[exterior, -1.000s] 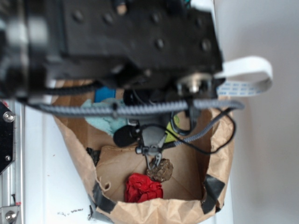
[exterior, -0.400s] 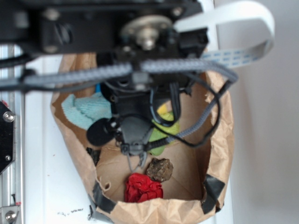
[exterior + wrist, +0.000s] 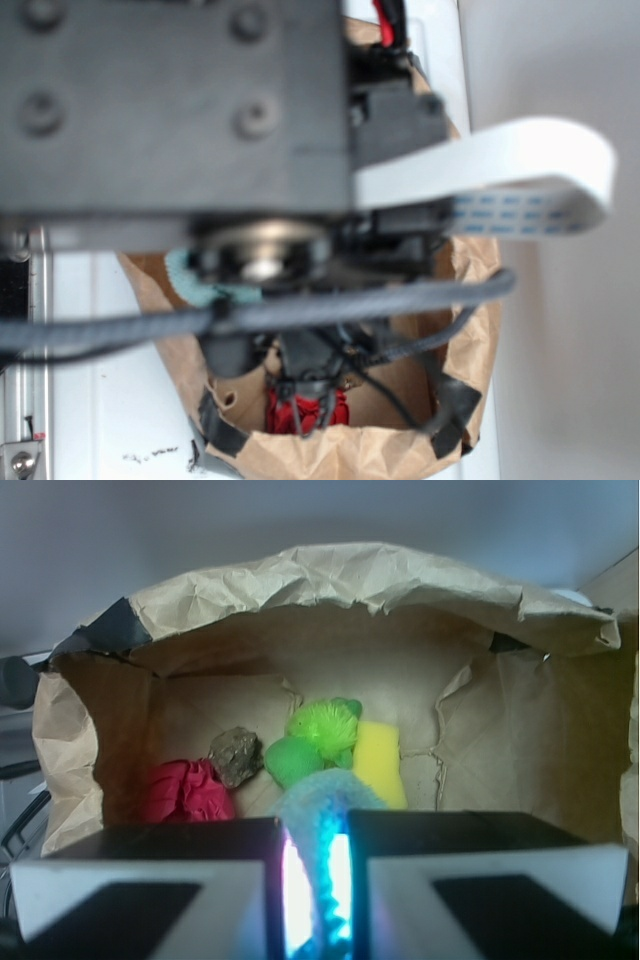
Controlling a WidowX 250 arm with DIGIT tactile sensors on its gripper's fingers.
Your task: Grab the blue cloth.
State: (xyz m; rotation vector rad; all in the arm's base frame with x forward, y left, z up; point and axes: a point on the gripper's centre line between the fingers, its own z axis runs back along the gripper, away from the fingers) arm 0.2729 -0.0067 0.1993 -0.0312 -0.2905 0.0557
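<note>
Light teal-blue terry pile is seen on the blue cloth (image 3: 318,825), a soft, lumpy rag that rises as a narrow fold between the two dark finger pads (image 3: 150,865) at the bottom edge of the wrist view. The gripper (image 3: 315,880) is closed onto that fold, and the cloth is lit brightly where it is pinched. In the exterior view only a small teal strip of the cloth (image 3: 190,283) is visible at the left inner wall of the paper bag (image 3: 470,330), under the blurred black arm (image 3: 170,110), which fills the upper half of that view and hangs over the bag's opening with a grey braided cable (image 3: 350,305) and a white ribbon cable (image 3: 500,165).

The crumpled brown bag, taped at its corners, is seen to hold a red crumpled cloth (image 3: 185,792) at its left wall, a brown lumpy object (image 3: 236,755) beside it, a spiky green toy (image 3: 315,738) near the middle, and a yellow sponge (image 3: 380,762) just right of the toy.
</note>
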